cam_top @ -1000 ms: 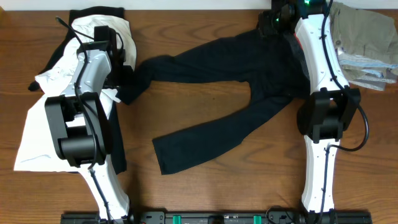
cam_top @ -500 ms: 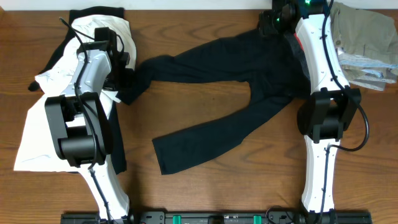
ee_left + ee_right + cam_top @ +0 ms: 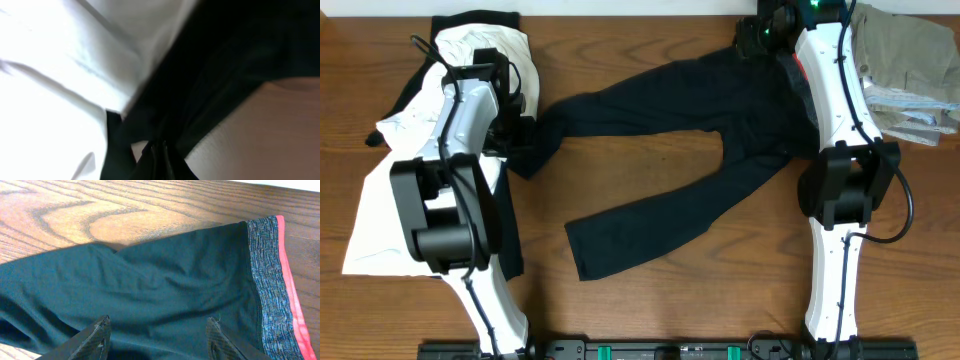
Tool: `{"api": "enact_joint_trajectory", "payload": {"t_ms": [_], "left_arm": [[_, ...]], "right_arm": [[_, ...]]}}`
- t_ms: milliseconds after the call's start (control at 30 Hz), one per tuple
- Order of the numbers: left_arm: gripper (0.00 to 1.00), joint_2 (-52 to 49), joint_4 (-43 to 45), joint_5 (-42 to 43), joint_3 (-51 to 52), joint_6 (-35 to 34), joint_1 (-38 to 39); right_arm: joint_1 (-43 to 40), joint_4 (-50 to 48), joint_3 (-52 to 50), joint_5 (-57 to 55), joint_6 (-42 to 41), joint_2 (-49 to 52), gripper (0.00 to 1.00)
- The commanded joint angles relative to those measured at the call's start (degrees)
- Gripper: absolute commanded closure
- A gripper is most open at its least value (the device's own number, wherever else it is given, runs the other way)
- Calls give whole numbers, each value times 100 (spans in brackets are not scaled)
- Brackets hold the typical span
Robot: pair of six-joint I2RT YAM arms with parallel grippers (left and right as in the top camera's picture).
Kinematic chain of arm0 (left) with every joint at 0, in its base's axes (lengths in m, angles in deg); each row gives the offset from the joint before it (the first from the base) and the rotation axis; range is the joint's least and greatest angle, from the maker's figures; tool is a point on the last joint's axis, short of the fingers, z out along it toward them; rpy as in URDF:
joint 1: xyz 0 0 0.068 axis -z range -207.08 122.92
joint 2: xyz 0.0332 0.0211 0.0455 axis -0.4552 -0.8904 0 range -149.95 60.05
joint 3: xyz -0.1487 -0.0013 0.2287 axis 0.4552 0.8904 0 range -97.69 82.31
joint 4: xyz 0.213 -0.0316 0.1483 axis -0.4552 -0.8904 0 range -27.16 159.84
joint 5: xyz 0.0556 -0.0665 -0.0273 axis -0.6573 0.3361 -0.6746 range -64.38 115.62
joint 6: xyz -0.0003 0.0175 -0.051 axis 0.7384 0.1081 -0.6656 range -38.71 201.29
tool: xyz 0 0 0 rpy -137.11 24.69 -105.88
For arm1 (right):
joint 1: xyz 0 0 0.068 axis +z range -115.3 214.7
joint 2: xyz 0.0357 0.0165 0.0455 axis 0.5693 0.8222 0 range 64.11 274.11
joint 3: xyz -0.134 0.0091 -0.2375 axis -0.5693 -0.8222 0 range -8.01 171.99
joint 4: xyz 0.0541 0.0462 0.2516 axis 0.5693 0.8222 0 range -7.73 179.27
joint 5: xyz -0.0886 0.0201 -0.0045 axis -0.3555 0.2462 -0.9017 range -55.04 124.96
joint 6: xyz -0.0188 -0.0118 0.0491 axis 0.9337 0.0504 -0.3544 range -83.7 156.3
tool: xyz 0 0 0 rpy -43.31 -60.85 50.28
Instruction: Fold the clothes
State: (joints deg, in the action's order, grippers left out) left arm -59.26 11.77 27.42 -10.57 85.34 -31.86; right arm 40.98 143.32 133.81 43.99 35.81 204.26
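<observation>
Two ends, two arms: black pants (image 3: 720, 130) run lengthwise from waistband (image 3: 267, 280) at upper right to cuff (image 3: 548, 125) at left. My left gripper (image 3: 527, 133) pinches that cuff, and right gripper (image 3: 159, 330) hangs open over the waist.

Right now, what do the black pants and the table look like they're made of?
Black pants: probably stretchy knit synthetic, matte, draping in soft wrinkles. Waistband: heathered grey knit with red-orange trim. Table: wood or wood-look laminate, smooth, with bold grain.
</observation>
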Motion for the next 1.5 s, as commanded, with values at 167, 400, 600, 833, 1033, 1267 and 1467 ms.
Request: {"api": "enact_joint_trajectory", "payload": {"t_ms": [167, 400, 600, 833, 1033, 1267, 1467], "left_arm": [[94, 863, -87, -142, -37, -131, 46], [94, 927, -634, -138, -35, -133, 46], [94, 925, -1266, -140, 87, -138, 46], [94, 855, -1008, -481, 850, -411, 20], [94, 824, -909, -855, 1414, -896, -4], [79, 824, -883, -708, 1504, -1187, -2], [61, 824, -1008, -527, 1504, -1187, -2]], "right_arm": [[92, 9, 131, 22, -74, 0, 39], [92, 11, 131, 22, -74, 0, 38], [92, 11, 131, 22, -74, 0, 37], [92, 7, 131, 22, -74, 0, 36], [87, 7, 131, 22, -74, 0, 34], [87, 4, 131, 22, -74, 0, 32], [87, -31, 131, 20, -72, 0, 30]]}}
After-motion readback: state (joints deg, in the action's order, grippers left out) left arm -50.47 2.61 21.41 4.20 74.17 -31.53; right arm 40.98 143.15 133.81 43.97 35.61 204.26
